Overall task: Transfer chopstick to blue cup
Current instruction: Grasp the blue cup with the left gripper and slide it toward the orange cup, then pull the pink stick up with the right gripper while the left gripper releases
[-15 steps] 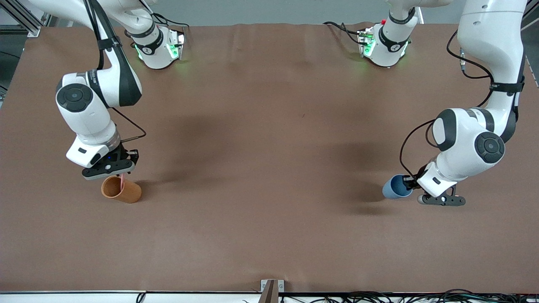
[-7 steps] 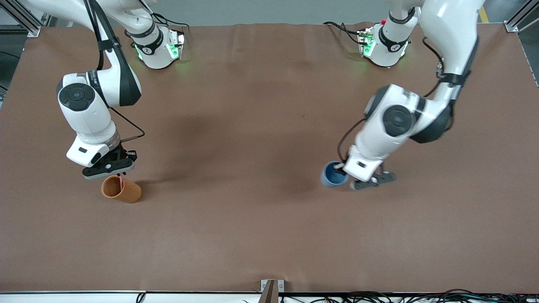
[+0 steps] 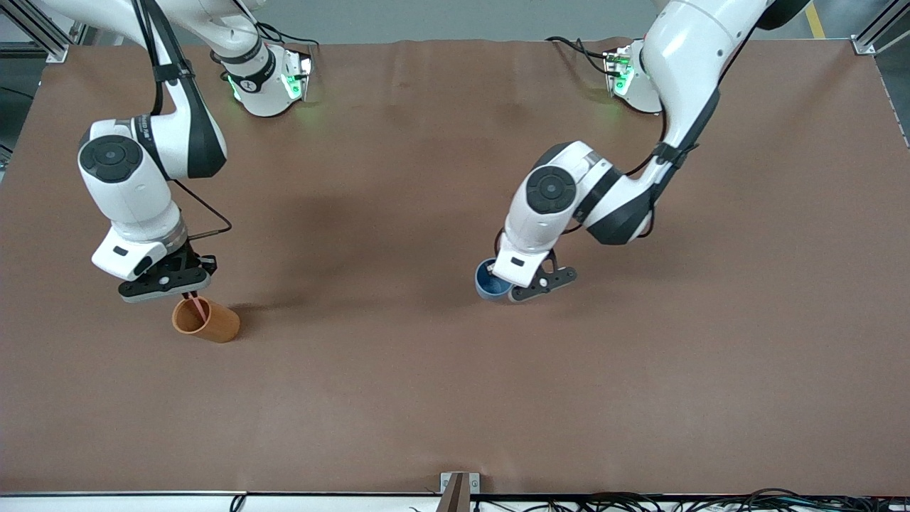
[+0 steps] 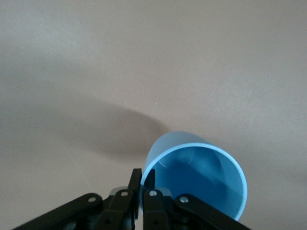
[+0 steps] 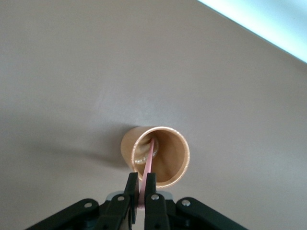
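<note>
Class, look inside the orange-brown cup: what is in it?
The pink chopstick stands in the orange-brown cup, its top pinched by the right claw. Its lower tip is lost in shadow at the bottom.

Even overhead light, soft shadows

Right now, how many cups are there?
2. The blue cup is held by the left tool mid-table; the orange-brown cup stands at the right arm's end, under the right tool.

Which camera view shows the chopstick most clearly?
The right wrist view: the chopstick runs from the shut right gripper down into the orange cup. The front view shows only a pink sliver under the gripper. The left wrist view does not show it.
</note>
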`<state>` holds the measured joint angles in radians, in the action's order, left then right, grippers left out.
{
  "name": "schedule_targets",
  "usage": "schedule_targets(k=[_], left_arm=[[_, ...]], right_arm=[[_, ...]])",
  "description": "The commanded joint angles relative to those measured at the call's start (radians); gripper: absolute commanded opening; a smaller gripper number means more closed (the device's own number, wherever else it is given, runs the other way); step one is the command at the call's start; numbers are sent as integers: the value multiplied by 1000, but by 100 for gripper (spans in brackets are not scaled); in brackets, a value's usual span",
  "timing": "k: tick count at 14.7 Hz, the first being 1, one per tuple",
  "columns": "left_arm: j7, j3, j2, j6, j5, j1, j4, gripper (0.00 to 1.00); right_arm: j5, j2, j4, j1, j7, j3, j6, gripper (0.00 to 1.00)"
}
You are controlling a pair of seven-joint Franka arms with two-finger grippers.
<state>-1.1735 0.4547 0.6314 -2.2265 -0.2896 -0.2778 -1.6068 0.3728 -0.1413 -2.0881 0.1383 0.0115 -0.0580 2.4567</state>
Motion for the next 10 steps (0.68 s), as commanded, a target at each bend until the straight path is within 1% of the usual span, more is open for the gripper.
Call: schedule_targets(k=[1, 3, 5, 6, 7, 8, 9, 10], left_arm=[[-40, 7, 42, -21, -63, -1, 33, 0], [-43, 7, 48, -33, -65, 0, 31, 2], [-43, 7, 66, -67, -65, 5, 27, 4], [-43, 7, 71, -79, -65, 5, 25, 5], [-43, 7, 74, -79, -65, 6, 25, 12], [-34, 9, 73, -79, -65, 15, 24, 45], [-23, 12, 70, -76, -65, 19, 24, 75], [-26, 12, 61, -71, -65, 20, 25, 100]], right_arm=[[12, 17, 51, -12, -5, 13, -43, 5], [2, 16, 124, -8, -5, 17, -144, 4], [-23, 16, 215, -3, -4, 18, -281, 4], [-59, 16, 256, -3, -4, 18, -342, 4], [-118, 17, 297, -6, -2, 18, -394, 4], [-185, 16, 347, -12, -2, 15, -447, 4], [-224, 17, 393, -14, -2, 13, -494, 4], [-241, 16, 440, -16, -4, 12, -537, 4]])
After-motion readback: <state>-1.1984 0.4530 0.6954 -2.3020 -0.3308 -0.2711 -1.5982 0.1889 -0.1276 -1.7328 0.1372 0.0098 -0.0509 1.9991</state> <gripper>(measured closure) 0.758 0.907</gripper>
